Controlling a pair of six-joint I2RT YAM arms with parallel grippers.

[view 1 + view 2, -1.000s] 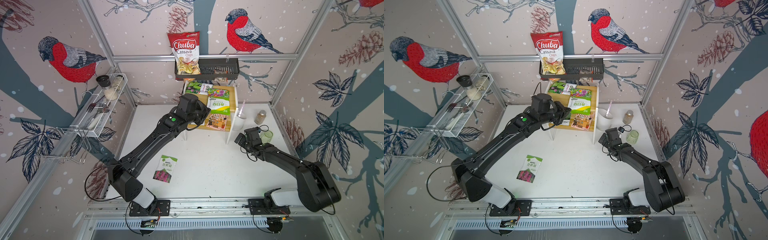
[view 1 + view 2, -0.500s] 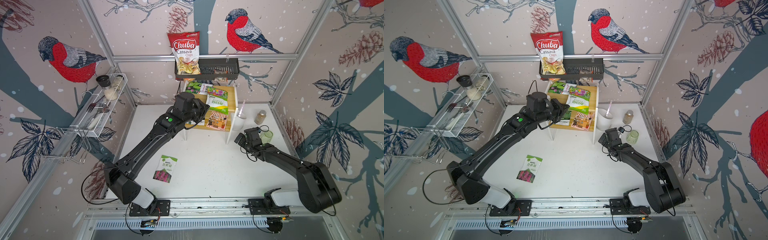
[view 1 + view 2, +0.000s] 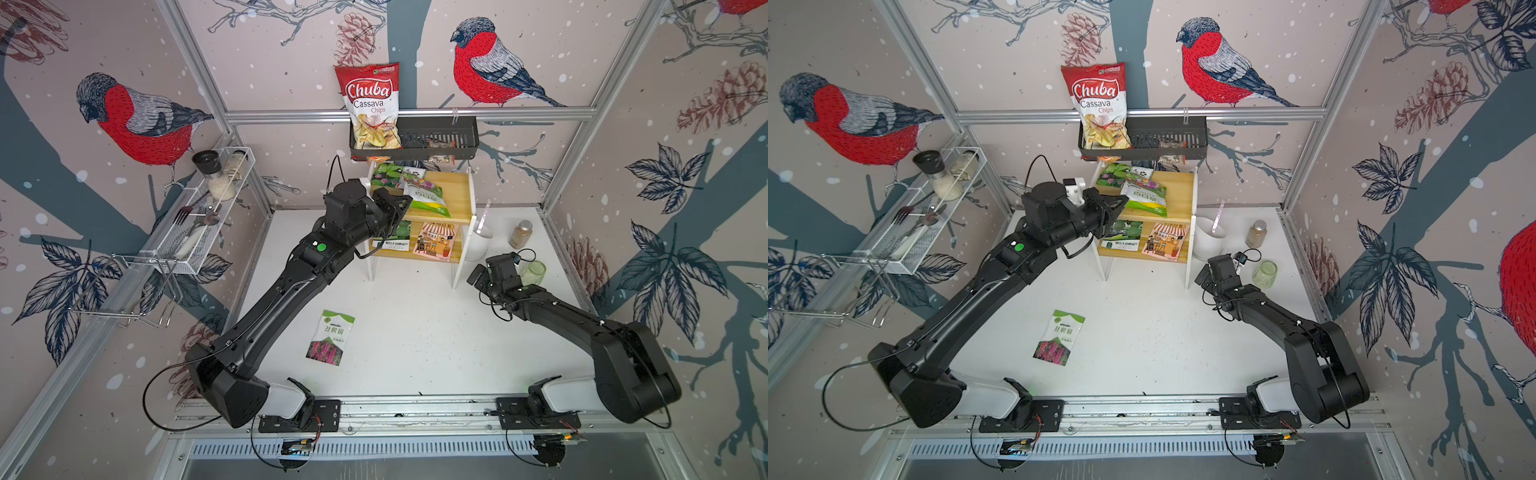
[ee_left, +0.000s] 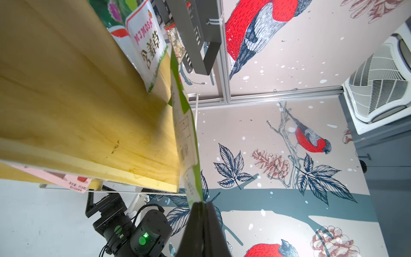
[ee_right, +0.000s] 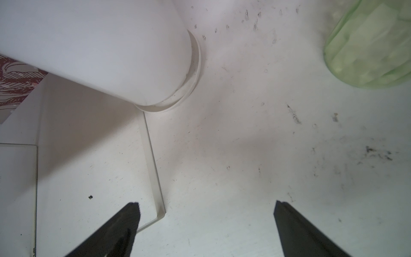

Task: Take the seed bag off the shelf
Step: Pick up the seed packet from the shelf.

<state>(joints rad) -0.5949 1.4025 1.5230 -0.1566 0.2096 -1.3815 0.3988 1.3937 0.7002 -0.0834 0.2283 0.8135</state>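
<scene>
Pinching green-and-white plastic seed bag [image 4: 185,133] by edge, your left gripper [image 4: 201,204] jaws clamp thin film, likely only hold available. Bag tilts over top board of yellowish wooden two-tier shelf [image 3: 457,195]. Your right gripper [image 5: 206,203] jaws apart, empty, parked aside.

Chips bag [image 3: 371,104] in black basket [image 3: 440,134], white cup [image 3: 478,247] — green jar [image 3: 533,273] nearby
</scene>
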